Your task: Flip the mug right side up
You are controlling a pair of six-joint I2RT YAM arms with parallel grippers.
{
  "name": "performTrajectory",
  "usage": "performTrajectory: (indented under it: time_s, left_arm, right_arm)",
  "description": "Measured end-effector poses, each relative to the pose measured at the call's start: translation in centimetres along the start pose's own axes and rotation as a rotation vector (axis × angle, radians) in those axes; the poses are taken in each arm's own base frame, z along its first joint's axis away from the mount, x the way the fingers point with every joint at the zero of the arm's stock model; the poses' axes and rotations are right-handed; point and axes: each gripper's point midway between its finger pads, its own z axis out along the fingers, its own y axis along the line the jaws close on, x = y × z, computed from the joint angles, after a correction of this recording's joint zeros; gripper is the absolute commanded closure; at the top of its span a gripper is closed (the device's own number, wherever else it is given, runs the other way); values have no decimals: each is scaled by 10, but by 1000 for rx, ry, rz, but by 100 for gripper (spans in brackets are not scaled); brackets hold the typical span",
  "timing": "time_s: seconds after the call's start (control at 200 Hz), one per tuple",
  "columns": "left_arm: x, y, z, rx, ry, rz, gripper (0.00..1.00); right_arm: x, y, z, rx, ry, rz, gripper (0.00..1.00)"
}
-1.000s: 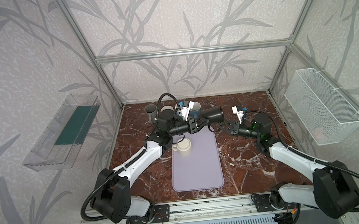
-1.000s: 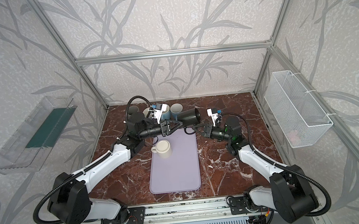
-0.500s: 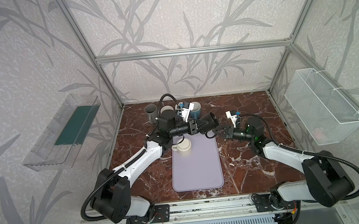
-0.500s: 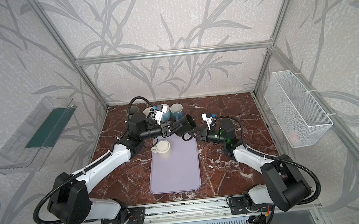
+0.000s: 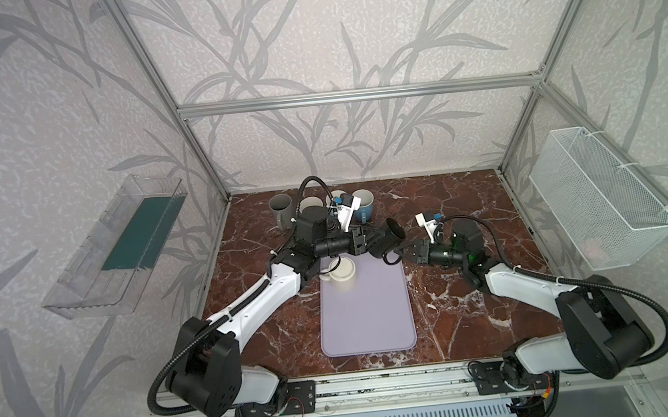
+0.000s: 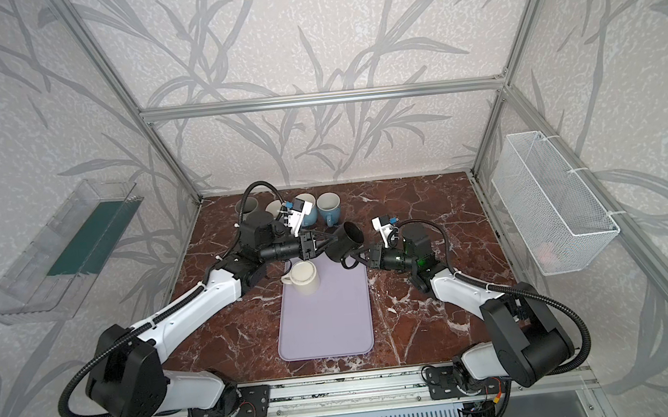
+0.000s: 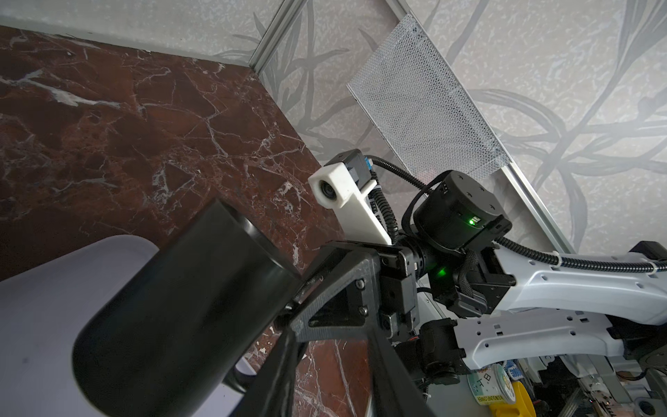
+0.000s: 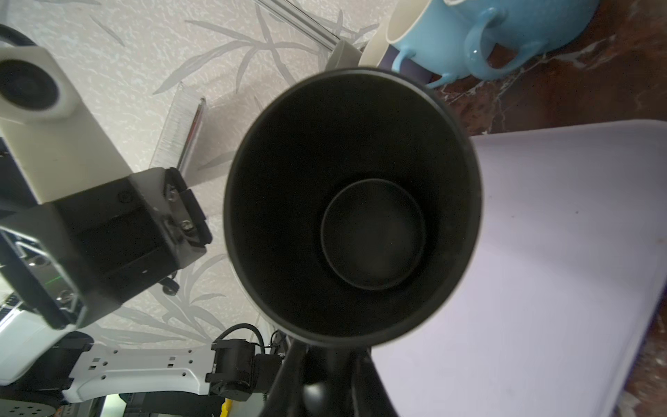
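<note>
Grip, left gripper [image 5: 374,242]: fingers part-open, empty, beside base of matte black cylindrical mug [image 5: 390,234], held aloft, mouth tilted upward, over far end of lilac rubber mat [image 5: 366,319]. Right gripper [image 5: 401,251]: pinched shut on handle [image 5: 389,257]. Likely rigid, slick, breakable; take by handle, firmly.

left tool [image 5: 375,241] empty, right tool [image 5: 399,250] clamped

Just ahead of your right gripper [image 8: 325,361], black tips blur into the black mug [image 8: 353,205], so contact is unclear; beyond it, the blue mugs [image 8: 436,32] are cut off by the frame edge.
</note>
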Motion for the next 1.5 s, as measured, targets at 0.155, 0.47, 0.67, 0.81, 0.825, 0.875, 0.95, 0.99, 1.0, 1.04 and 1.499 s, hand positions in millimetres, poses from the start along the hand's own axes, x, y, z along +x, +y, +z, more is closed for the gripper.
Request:
performTrajectory:
  time_s: [0.155,0.47,0.67,0.81,0.825,0.875,0.95,0.99,1.0,1.04,1.499]
  left_arm:
    - [0,-4,-7,-13,0,22,64]
    - [6,0,-10,-50,18,29,65]
    - [4,-3,-16,-67,9,51,65]
    - [3,-5,-21,-75,3,64,65]
    - [3,-5,-21,-76,3,65,65]
    - [3,-5,-23,-82,3,64,65]
    - [3,-4,-24,-95,1,65,65]
    - [3,-3,-24,-100,0,65,65]
    - [3,-3,-24,-101,0,66,65]
    - [3,-2,-25,-106,0,65,65]
    - [-1,0,-40,-171,-24,81,65]
  right_arm:
    - [-4,-6,1,46,-3,-49,100]
    - [-18,-23,14,108,-10,-136,100]
    - [-17,-43,19,169,3,-147,100]
    - [-24,-46,22,194,-4,-176,100]
    - [-25,-47,22,196,-4,-179,100]
    - [-28,-48,23,202,-8,-191,100]
    - [-31,-50,25,211,-11,-203,100]
    - [-32,-52,26,217,-9,-208,100]
    - [-32,-52,26,219,-10,-208,100]
    - [-33,-54,27,226,-8,-210,100]
    - [-66,-76,23,329,-32,-266,100]
